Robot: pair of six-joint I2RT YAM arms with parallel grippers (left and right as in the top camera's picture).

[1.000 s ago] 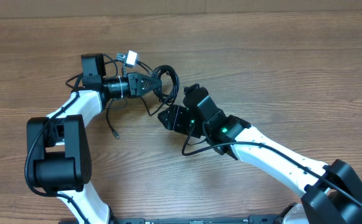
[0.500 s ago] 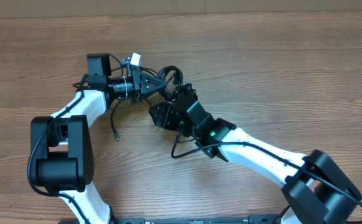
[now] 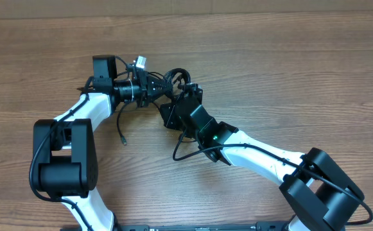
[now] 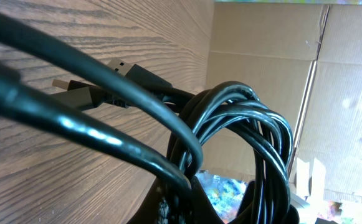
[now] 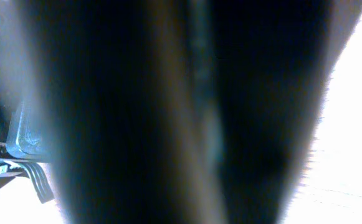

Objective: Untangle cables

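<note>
The cables [image 3: 175, 79] are a tangled coil of thin black cords at the table's middle back. My left gripper [image 3: 159, 90] reaches in from the left and is shut on the coil. In the left wrist view the looped cables [image 4: 243, 130] fill the frame, with two plug ends [image 4: 119, 67] pointing left over the wood. One loose cable end [image 3: 122, 138] trails down onto the table. My right gripper [image 3: 167, 113] sits just below the coil and close against the left gripper. The right wrist view is a dark blur, so its jaws do not show.
A small white tag [image 3: 138, 62] sticks up beside the left wrist. A thicker black arm wire [image 3: 187, 153] loops on the table under the right arm. A cardboard wall [image 4: 261, 37] stands behind the wooden table [image 3: 302, 70].
My right gripper has moved up and left, from apart from the coil to right below it. The left gripper and the coil have shifted slightly right.
</note>
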